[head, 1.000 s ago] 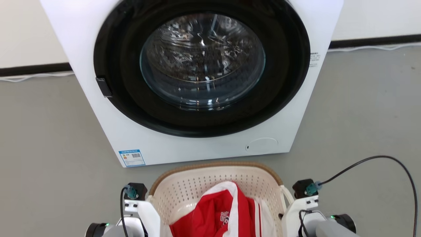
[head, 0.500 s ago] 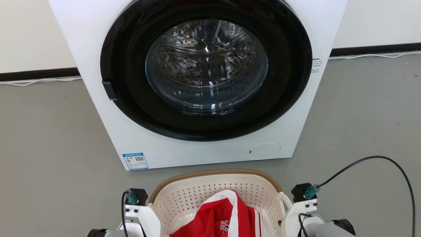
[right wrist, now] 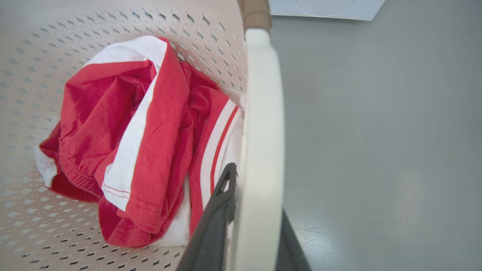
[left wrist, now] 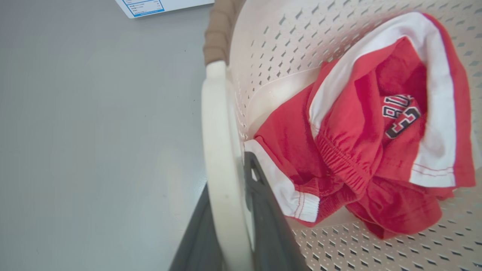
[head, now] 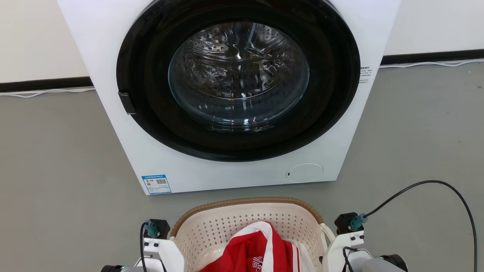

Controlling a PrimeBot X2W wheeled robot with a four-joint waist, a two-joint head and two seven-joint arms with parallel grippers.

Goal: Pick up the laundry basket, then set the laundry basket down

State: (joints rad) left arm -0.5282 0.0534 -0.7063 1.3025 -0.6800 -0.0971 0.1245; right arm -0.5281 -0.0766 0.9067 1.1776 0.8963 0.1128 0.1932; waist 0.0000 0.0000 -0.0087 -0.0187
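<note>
Cream laundry basket [head: 234,226] has edged back from the washer [head: 98,56] (camera shifted too); my left hand [left wrist: 229,195] and right hand [right wrist: 256,199] clamp its handles [left wrist: 220,150], so I reckon we're setting down.

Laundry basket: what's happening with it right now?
Both arms hold the laundry basket by its sides: the left gripper is shut on the left handle, the right gripper on the right handle. A red and white garment lies inside. The basket is directly before the washing machine, door closed. Whether it is off the floor can't be told.
</note>
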